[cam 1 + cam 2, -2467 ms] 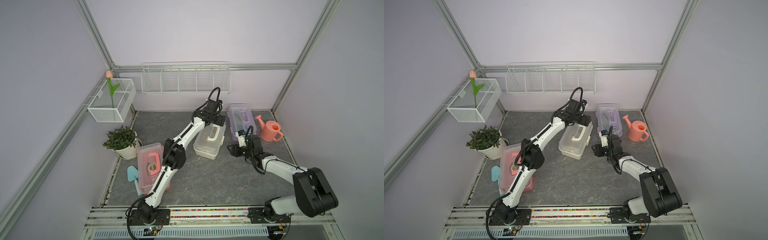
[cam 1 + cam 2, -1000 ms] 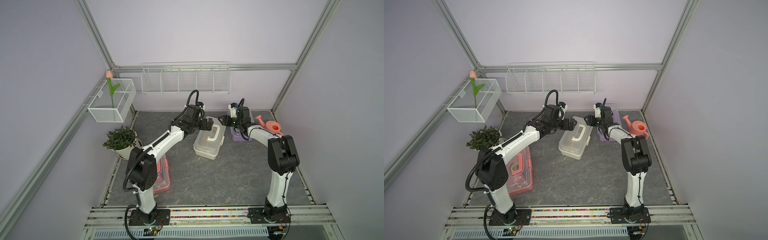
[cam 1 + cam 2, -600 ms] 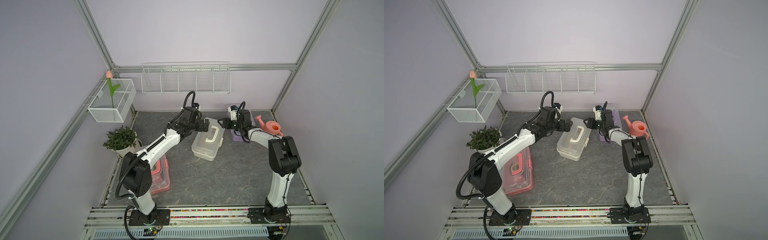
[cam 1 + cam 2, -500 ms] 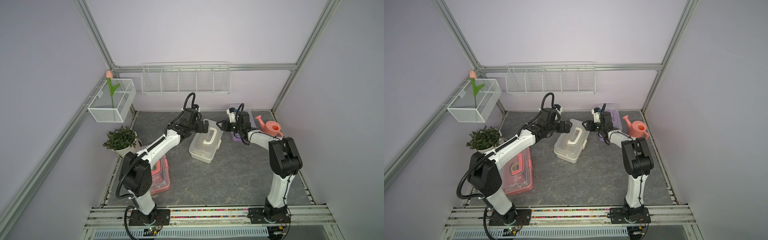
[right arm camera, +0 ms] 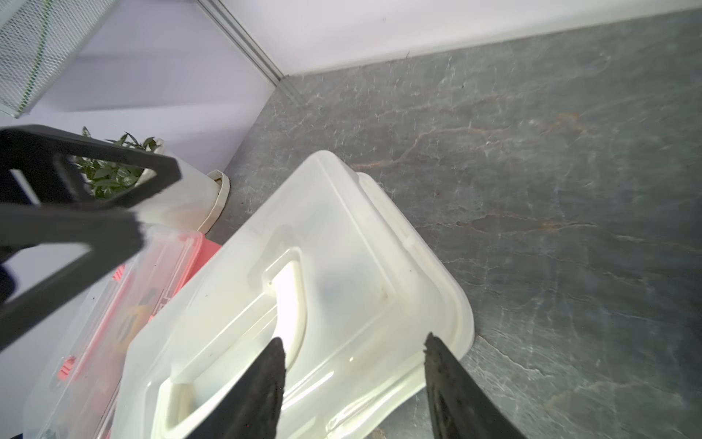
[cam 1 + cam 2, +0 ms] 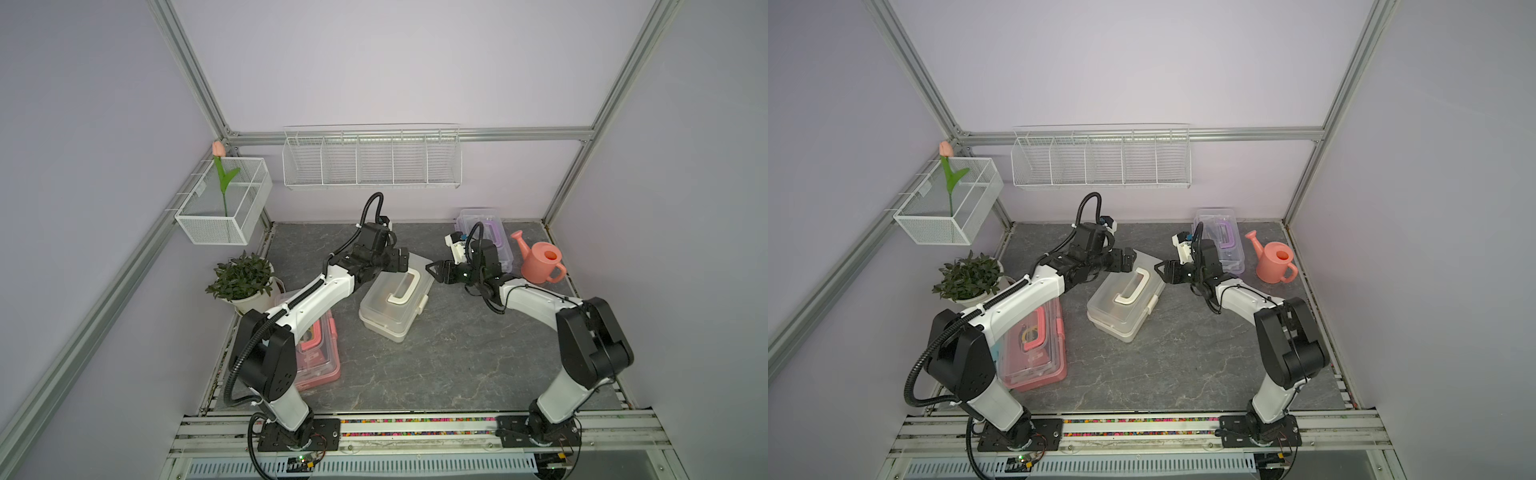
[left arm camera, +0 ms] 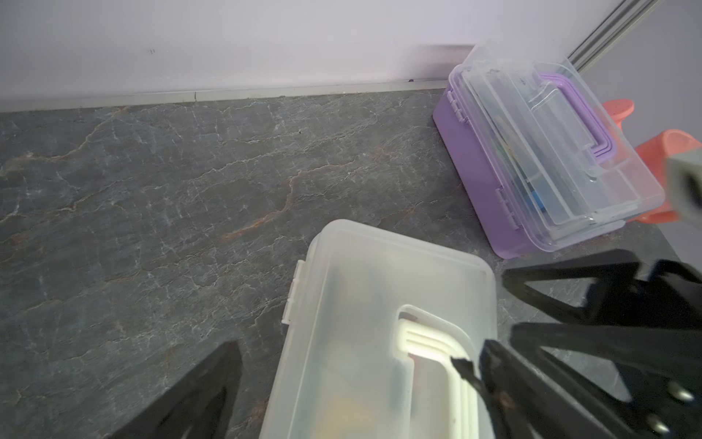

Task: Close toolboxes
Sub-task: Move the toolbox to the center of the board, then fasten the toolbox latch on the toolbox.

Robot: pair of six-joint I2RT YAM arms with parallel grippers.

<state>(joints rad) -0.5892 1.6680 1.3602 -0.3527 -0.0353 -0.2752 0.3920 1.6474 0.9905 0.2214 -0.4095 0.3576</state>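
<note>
Both top views: white box [image 6: 384,316] stands upright mid-tabletop [image 6: 457,365]; left fingers [image 6: 402,262] at its far end, right fingers [image 6: 435,275] at its far corner.
Left wrist: fingers [image 7: 197,395] spread, one over the handle [image 7: 425,338].
Right wrist: fingers [image 5: 266,387] spread over the lid's corner.

My left arm [image 6: 316,297] covers much of the pink toolbox [image 6: 320,365] in both top views. In my left wrist view the white toolbox [image 7: 380,323] runs off the frame edge, and the purple toolbox [image 7: 471,178] hides most of the orange watering can [image 7: 668,148].
</note>
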